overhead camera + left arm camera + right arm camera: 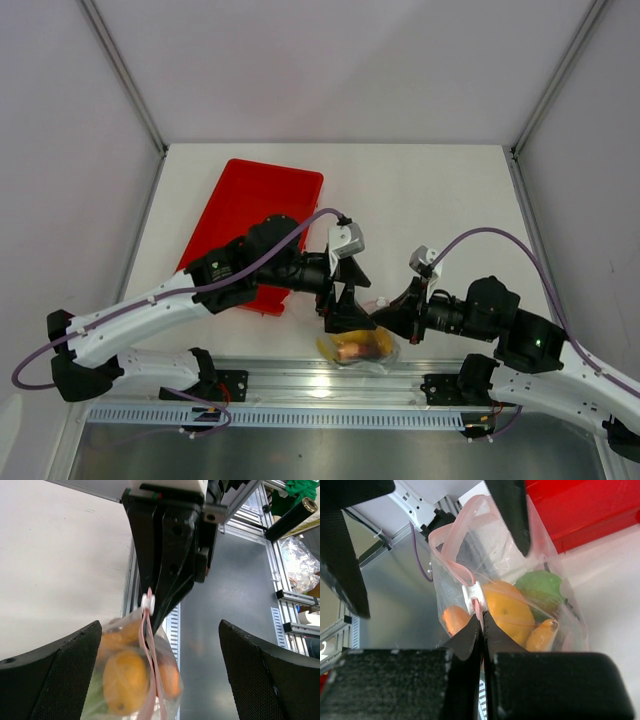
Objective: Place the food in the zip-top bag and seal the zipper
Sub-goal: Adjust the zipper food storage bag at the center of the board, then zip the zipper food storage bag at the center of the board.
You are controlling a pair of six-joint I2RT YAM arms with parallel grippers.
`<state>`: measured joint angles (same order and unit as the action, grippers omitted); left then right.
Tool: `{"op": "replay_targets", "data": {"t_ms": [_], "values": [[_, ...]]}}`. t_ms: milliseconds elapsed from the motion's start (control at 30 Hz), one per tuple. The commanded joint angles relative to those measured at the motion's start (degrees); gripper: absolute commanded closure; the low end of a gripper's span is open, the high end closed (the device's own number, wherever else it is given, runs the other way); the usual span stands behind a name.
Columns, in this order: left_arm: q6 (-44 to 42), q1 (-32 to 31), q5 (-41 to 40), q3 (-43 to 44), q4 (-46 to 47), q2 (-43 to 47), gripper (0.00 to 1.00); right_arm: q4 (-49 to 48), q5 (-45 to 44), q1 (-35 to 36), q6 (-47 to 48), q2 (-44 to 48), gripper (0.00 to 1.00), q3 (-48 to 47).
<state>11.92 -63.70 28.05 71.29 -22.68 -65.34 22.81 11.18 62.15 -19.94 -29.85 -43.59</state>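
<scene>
1. Top view: the zip-top bag [358,348] sits at the near edge of the tabletop [440,200], right between my two arms, and the food [355,347] shows through it as an orange-yellow lump. Left claw [347,315] and right claw [382,318] are both right over the bag's top. I see no food on the visible part of the red tray [250,210], but the left arm covers its near end. So I'd call the loading part pretty much done.

2. Left wrist view: my left claw is spread as wide as it goes and has nothing in it. The bag hangs between its two fingers, nearer one of them. The zipper [150,645] runs down from a little white slider [147,601], and the right claw is pinched onto the strip right at that slider. There's a big orange fruit [125,680] inside, with more orange and some green behind it.

3. Right wrist view: the right claw is squeezed fully together on the zipper, just beside the slider. Inside the bag I can see a green lime [542,587], a small yellow piece [542,630] and orange fruit. Past the slider the pink strip bows out in an open loop, so my guess is the seal isn't finished and the rest of the zipper needs closing.
</scene>
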Motion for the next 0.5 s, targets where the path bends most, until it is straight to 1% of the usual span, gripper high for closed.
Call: {"op": "replay_targets", "data": {"t_ms": [0, 133, 167, 233, 267, 300, 333, 400, 467], "values": [[-1.38, 0.33, 2.27, 2.98, 3.34, -1.98, 0.01, -4.7, 3.05, -0.1, -0.36, -1.0, 1.0, -1.67], [-1.38, 0.33, 3.32, 4.04, 3.6, -3.65, 0.02, -4.35, 3.32, -0.01, -0.27, -1.36, 1.0, -2.28], [-1.38, 0.33, 4.11, 4.04, 3.78, -3.91, 0.07, -4.26, 3.24, -0.01, -0.27, -1.18, 1.0, -2.37], [-1.29, 0.33, 4.12, 3.86, 4.04, -4.0, 0.13, -3.83, 2.97, -0.01, -0.27, -0.83, 1.0, -2.55], [-1.2, 0.42, 4.11, 3.69, 4.13, -4.09, 0.19, -3.65, 2.71, -0.01, -0.36, -0.74, 1.0, -2.64], [-0.85, 0.51, 4.55, 3.6, 4.22, -4.09, 0.22, -3.13, 1.92, -0.01, -0.36, -0.31, 1.0, -2.64], [-0.59, 0.68, 4.9, 3.68, 4.39, -4.18, 0.27, -2.95, 1.65, -0.1, -0.53, -0.13, 1.0, -2.64], [0.2, 0.95, 6.04, 3.42, 5.1, -4.18, 0.32, -2.59, 1.74, -0.01, -0.8, 0.14, 1.0, -2.72], [0.9, 1.21, 6.4, 2.98, 6.15, -4.09, 0.39, -2.16, 2.0, -0.01, -0.88, -0.04, 1.0, -2.81]]}}
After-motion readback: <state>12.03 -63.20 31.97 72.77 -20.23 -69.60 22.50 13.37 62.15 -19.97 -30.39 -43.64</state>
